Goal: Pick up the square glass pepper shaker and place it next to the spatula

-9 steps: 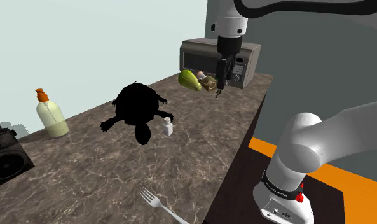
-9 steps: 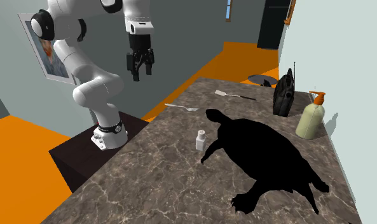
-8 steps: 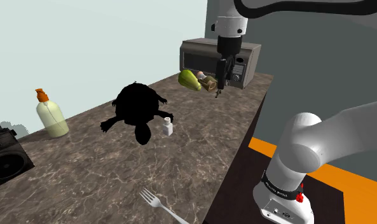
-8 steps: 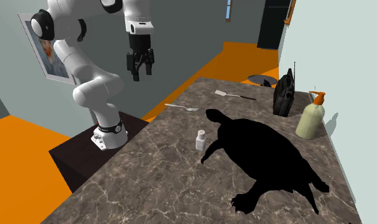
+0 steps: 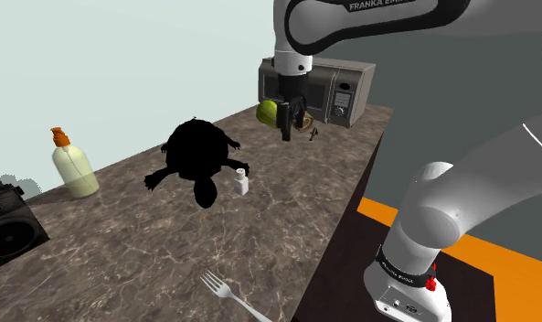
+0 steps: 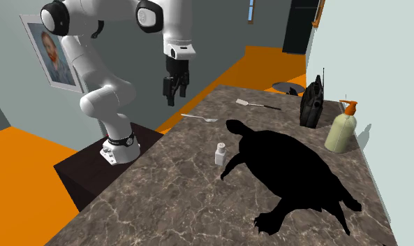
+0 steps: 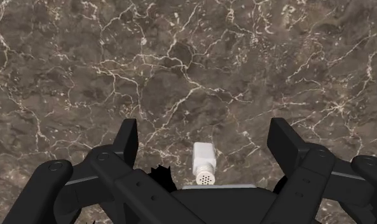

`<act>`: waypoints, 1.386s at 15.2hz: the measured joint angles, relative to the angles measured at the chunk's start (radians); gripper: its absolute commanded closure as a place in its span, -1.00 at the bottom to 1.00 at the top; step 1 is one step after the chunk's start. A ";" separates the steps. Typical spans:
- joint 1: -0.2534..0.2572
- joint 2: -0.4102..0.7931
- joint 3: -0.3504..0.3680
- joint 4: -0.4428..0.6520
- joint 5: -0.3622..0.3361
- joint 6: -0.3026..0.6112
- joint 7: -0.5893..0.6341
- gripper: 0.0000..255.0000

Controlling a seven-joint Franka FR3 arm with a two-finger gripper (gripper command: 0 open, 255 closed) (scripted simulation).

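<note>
While the pepper shaker [image 7: 204, 163] stands upright on the marbled counter [image 5: 150, 247], small and white with its dotted cap facing up, the pincer [image 7: 205, 133] hangs high over it, jaws spread wide and nothing between them. That's an empty hand, folks.

Look along the hand in the wrist view. The shaker sits on the centre line between the two jaws, but back towards the palm, not out under the tips. The side-to-side line-up looks good to me, while the tips seem to overshoot it a touch. Its long axis runs straight up, close to the line of the pincer's own reach, so I'd expect a drop from above with a small pull-back.

From the second exterior view, the pincer [image 6: 172, 98] is up in the air and the shaker [image 6: 220, 153] is well below it, just beside the black turtle's [image 6: 289, 171] foreleg. That's the thing to watch on the way down. A fork [image 6: 198, 117] lies nearer the pincer. Past it rests the spatula [image 6: 250, 104], well apart from the shaker.
</note>
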 measured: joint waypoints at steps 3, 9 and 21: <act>-0.002 0.118 0.015 0.041 0.002 0.054 0.023 -1.00; -0.002 0.350 0.043 0.132 -0.001 0.147 0.074 -1.00; 0.011 0.800 0.057 0.407 -0.038 0.236 0.146 -1.00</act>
